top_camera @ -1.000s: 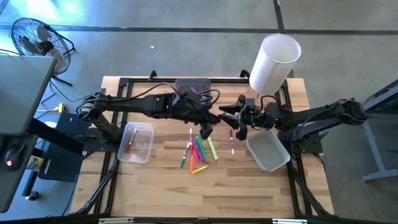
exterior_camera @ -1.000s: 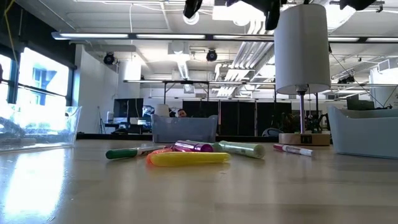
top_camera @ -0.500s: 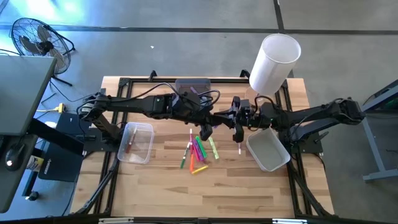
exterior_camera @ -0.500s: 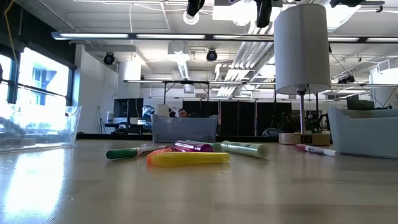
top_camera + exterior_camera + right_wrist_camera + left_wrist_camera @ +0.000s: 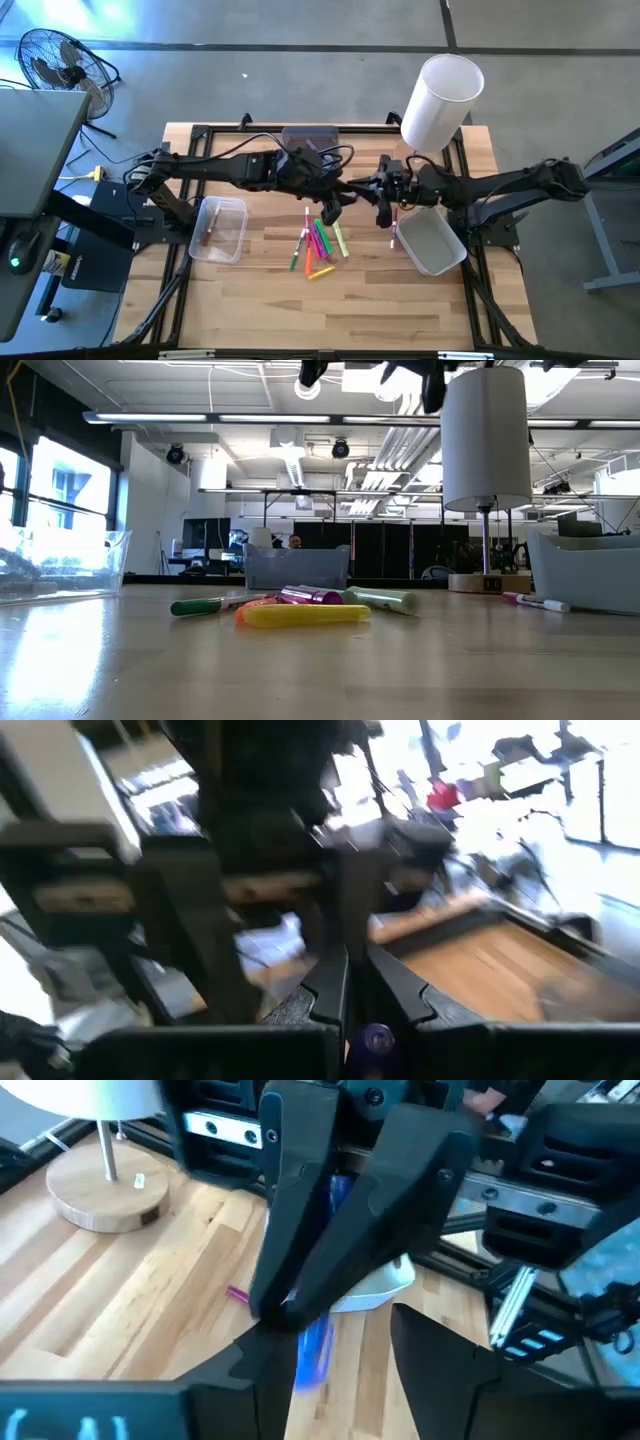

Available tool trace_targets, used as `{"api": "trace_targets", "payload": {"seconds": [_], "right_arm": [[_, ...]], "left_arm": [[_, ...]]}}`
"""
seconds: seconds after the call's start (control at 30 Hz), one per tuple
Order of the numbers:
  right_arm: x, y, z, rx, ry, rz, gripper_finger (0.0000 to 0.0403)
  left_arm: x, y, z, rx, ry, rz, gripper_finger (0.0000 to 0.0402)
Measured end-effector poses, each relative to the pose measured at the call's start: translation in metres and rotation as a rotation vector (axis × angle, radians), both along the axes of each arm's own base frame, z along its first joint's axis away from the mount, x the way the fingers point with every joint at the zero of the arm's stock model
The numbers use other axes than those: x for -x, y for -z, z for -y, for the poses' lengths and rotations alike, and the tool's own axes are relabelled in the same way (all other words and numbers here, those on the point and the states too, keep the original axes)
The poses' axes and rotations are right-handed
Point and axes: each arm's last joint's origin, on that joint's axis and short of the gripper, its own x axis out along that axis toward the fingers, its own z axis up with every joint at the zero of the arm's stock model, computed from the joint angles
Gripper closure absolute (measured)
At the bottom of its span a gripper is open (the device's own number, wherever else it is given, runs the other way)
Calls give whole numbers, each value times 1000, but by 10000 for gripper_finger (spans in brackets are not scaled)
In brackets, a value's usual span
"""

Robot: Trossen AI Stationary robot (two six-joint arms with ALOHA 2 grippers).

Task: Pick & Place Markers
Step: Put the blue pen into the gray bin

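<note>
Above the middle of the table, my left gripper (image 5: 345, 195) and my right gripper (image 5: 378, 195) meet tip to tip. My right gripper (image 5: 290, 1308) is shut on a purple marker (image 5: 314, 1355). My left gripper (image 5: 345, 1370) is open, with one finger on either side of the marker's free end. Below them several markers (image 5: 320, 243) in green, pink, yellow and orange lie in a heap on the wood. A white marker with a pink cap (image 5: 393, 235) lies next to the right tray (image 5: 435, 250). My right gripper pinches the purple marker between its two fingers (image 5: 400, 1210), reaching in level from the table's right. The marker lies along the fingers: one end (image 5: 312, 1365) juts past their tips and the other (image 5: 378, 1038) shows far back between them. It is lifted clear of the table.
A clear tray (image 5: 222, 250) at the left holds one marker. A tall white lamp (image 5: 440, 95) stands at the far right on a round wooden base. A grey box (image 5: 310, 135) sits at the far edge. The near half of the table is bare wood.
My right gripper has shut where it was wide open a second ago. The white marker with the pink cap has rolled along the table toward the right edge and now lies by the right tray.
</note>
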Motion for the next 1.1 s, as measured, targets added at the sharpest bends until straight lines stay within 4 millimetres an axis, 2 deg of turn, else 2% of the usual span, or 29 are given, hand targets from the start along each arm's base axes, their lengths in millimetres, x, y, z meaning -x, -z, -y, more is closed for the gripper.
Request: {"api": "trace_targets", "payload": {"seconds": [0.07,0.23,0.4,0.5,0.63,0.8,0.97,1.03,1.1], "right_arm": [[11,0,2,-14,52,-68,389],[49,5,7,-125,210,-266,389],[82,14,10,-278,347,-604,389],[95,17,6,-383,403,-796,389],[101,27,-4,-531,430,-1031,389],[95,62,-16,-658,448,-1213,389],[92,100,-20,-772,474,-1260,389],[93,112,-18,-799,498,-1247,389],[94,121,-15,-822,544,-1218,389]], "left_arm": [[2,2,0,-15,11,-28,240],[20,-2,1,-3,55,-123,243],[21,27,2,6,94,-262,256],[22,41,2,14,104,-286,263],[25,57,3,39,121,-310,268],[32,70,4,64,135,-326,268],[45,66,3,60,139,-331,268],[43,62,3,55,141,-285,268],[50,61,3,50,141,-303,268]]}}
